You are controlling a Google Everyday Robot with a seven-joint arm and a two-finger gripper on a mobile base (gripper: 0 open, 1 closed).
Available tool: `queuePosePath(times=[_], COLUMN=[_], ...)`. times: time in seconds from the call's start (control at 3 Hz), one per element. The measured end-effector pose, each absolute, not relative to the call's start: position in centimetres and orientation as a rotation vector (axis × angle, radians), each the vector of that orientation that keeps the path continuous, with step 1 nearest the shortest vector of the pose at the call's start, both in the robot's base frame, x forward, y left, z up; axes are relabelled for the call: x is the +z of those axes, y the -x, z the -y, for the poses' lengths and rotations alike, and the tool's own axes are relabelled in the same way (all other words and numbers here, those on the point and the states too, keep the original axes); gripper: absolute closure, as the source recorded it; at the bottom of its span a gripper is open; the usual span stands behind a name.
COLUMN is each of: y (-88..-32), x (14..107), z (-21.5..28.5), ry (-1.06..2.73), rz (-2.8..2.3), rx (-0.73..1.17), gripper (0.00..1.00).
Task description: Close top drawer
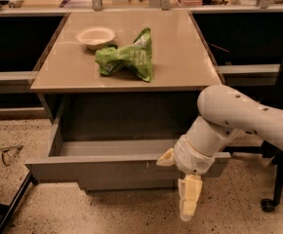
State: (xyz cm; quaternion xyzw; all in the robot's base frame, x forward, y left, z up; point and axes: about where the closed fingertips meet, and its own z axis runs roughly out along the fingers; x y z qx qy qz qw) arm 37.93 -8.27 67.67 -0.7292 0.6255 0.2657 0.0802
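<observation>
The top drawer (102, 168) is a wide grey drawer under the tan tabletop. It stands pulled far out, and its inside shows nothing in it. Small pale scuff marks sit right of centre on its flat front. My gripper (178, 181) is at the end of the white arm (239, 116), which comes in from the right. The gripper is in front of the right part of the drawer front, level with it and overlapping it in view. Its two cream fingers stand apart, one pointing down toward the floor and one pointing left. It holds nothing.
On the tan tabletop (180, 57) lie a crumpled green chip bag (128, 57) and a white bowl (96, 35). A lower grey drawer front (127, 183) shows under the open drawer. A chair base with castors (273, 199) stands at right. Black legs (12, 204) cross the speckled floor at left.
</observation>
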Motion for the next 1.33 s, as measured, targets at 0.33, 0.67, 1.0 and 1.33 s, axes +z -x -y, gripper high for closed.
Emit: queuePosePath(times=[0.33, 0.67, 1.0, 1.33], y=[-40.7, -40.7, -43.7, -45.5], x=[67.2, 67.1, 66.8, 66.6], z=[5.5, 5.5, 5.3, 5.1], ry=[2.225, 2.225, 2.228, 2.23], rz=[-1.77, -1.77, -1.722, -1.695], rx=[0.777, 0.777, 0.721, 0.687], gripper=[0.0, 0.0, 0.0, 0.0])
